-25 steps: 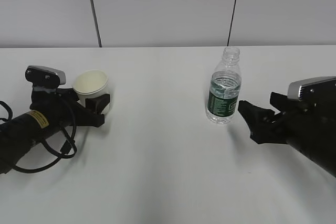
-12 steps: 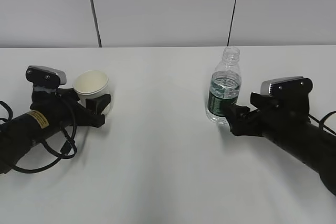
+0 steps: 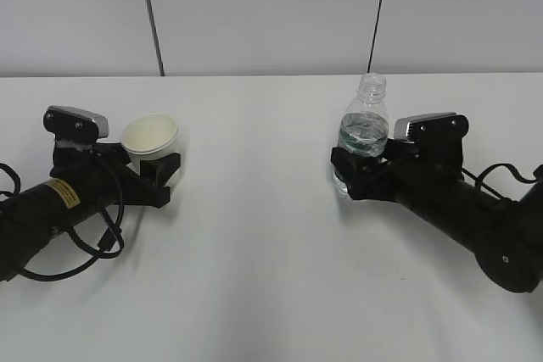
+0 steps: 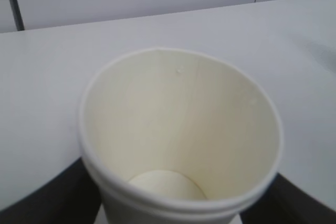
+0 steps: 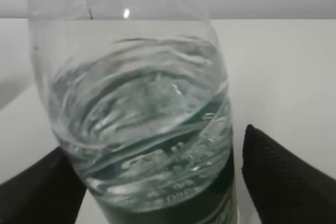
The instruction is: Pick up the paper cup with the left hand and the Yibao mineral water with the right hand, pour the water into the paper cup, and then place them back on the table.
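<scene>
The paper cup [image 3: 149, 135] stands on the white table [image 3: 254, 252] at the left and looks empty; it fills the left wrist view [image 4: 178, 129]. My left gripper [image 3: 153, 165] lies low on the table, and its black fingers [image 4: 47, 198] press both sides of the cup's lower wall. The uncapped Yibao bottle [image 3: 363, 129] stands at the right, and its water ripples in the right wrist view [image 5: 142, 108]. My right gripper [image 3: 360, 172] is open around its green label. One finger [image 5: 283, 177] stands a small gap off the bottle; the other sits against it.
A grey panelled wall with dark seams runs behind the table's far edge. A black cable [image 3: 93, 243] loops on the table beside my left arm. White tabletop lies between the two arms and in front of them.
My right arm has slid left from beside the bottle until its open fingers straddle the label; the water now sloshes. The left arm and cup have barely shifted.
</scene>
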Robot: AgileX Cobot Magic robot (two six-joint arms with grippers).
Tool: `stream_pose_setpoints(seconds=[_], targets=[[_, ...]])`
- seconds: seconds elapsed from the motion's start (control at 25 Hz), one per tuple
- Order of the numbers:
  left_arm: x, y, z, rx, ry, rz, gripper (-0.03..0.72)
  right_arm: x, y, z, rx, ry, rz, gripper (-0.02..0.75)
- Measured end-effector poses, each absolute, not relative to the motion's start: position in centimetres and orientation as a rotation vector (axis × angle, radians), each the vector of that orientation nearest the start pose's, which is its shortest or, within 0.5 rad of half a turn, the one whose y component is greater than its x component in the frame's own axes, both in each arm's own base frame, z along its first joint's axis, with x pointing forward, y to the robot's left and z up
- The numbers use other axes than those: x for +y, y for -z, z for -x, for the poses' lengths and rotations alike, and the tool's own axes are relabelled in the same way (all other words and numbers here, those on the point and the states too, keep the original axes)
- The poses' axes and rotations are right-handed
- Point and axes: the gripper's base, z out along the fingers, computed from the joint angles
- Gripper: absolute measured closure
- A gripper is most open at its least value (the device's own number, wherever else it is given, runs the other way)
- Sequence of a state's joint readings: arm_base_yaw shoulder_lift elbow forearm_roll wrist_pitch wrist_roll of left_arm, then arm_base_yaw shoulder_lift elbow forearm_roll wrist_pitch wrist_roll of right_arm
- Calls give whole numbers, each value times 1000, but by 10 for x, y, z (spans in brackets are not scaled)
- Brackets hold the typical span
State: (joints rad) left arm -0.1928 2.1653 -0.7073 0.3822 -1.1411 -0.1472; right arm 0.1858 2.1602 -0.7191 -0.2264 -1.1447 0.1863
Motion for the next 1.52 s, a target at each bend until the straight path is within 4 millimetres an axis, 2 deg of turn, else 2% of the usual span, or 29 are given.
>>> stream_pose_setpoints(seconds=[0.16,0.48,0.52,0.56,0.64,0.72,1.12,1.28,1.52], targets=[[-96,-72,-332,1783,440,-439,235,87,-71,-352,1776,-395,251,71],[-97,-72,-331,1782,445,-448,235,88,-71,-355,1767,-401,258,99],[-97,-72,-331,1781,447,-452,235,88,-71,-354,1769,-402,260,152],[-98,-72,-331,1780,449,-457,238,88,-71,-354,1769,-402,260,152],[-99,-72,-330,1777,459,-476,242,88,-71,-355,1765,-402,258,210],[-100,-72,-329,1774,467,-492,244,88,-71,-355,1764,-400,255,233],[-108,-71,-323,1764,558,-586,244,88,-71,-355,1755,-376,291,246],[-118,-71,-318,1754,604,-645,244,90,-71,-354,1744,-349,372,246],[-148,-71,-304,1729,680,-748,244,93,-80,-353,1727,-308,482,246]])
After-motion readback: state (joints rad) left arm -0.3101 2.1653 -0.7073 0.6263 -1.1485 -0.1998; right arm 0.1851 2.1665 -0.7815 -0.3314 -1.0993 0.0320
